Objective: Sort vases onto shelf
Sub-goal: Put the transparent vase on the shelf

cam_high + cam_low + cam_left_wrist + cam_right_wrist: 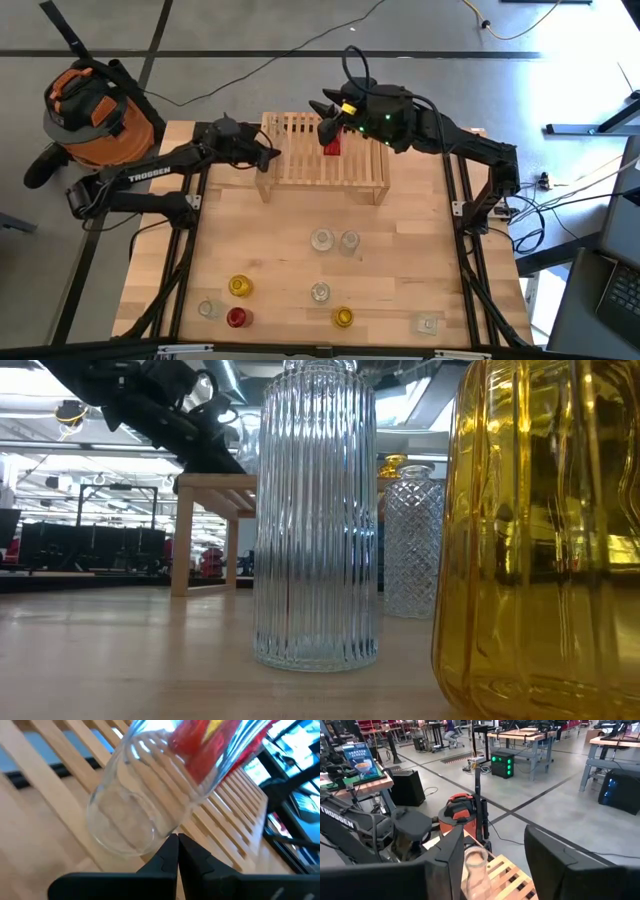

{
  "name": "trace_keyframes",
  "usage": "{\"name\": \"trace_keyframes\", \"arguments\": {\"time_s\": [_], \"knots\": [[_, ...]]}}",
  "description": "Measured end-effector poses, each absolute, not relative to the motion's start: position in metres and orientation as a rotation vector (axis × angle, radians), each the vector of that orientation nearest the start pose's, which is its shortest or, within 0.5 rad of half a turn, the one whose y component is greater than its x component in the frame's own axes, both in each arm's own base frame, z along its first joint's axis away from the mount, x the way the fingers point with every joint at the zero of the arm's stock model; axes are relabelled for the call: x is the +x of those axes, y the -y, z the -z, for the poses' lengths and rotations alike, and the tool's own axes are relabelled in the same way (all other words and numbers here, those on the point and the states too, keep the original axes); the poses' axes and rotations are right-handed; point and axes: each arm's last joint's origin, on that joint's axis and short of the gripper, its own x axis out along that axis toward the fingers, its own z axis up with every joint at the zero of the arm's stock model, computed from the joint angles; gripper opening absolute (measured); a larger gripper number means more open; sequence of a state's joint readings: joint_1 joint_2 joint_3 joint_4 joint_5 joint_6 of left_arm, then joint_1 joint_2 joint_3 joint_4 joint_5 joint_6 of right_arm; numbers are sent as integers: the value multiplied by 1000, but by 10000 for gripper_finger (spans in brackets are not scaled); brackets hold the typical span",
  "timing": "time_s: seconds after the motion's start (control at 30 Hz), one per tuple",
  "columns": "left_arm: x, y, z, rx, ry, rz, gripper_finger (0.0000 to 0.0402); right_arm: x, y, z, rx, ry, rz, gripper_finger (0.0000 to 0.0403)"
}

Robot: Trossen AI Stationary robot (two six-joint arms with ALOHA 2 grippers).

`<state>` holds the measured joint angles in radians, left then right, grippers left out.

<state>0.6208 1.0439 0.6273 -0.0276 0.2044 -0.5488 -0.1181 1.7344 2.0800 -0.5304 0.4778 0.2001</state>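
The light-wood shelf (pixel 325 150) stands at the table's far middle. A red vase (pixel 333 142) stands on its slatted top. My right gripper (pixel 490 865) is open just above and behind the red vase, touching nothing. A clear vase (pixel 150 795) stands on the slats near the shelf's left end and also shows in the right wrist view (pixel 477 870). My left gripper (pixel 177 840) is shut, its tips right beside that vase's lower wall. Several more vases in clear (pixel 321 239), yellow (pixel 240 286) and red (pixel 236 318) stand on the near half of the table. My left gripper's shut fingertips (pixel 170 845) come level from the table's left side to the clear vase's wall near its base (pixel 160 832). I cannot tell whether they touch it. The vase rests on the shelf's slats.
In the low view a ribbed clear vase (pixel 316 510), a diamond-cut clear vase (pixel 412 540) and a yellow vase (pixel 540 540) stand close to the camera. The shelf's leg (pixel 182 540) shows behind them. An orange vacuum (pixel 95 110) sits on the floor beyond the table's far left corner.
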Motion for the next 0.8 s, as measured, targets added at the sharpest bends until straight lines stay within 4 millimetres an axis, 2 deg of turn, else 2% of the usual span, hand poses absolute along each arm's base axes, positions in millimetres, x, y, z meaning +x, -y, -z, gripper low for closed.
{"name": "trace_keyframes", "arguments": {"time_s": [0.4,0.8], "knots": [[168,-147,-249,-682,-242,-563,0,361,56,-486,159,-130,611,161],[159,-159,-252,-674,-195,-596,0,361,56,-484,156,-145,613,161]]}}
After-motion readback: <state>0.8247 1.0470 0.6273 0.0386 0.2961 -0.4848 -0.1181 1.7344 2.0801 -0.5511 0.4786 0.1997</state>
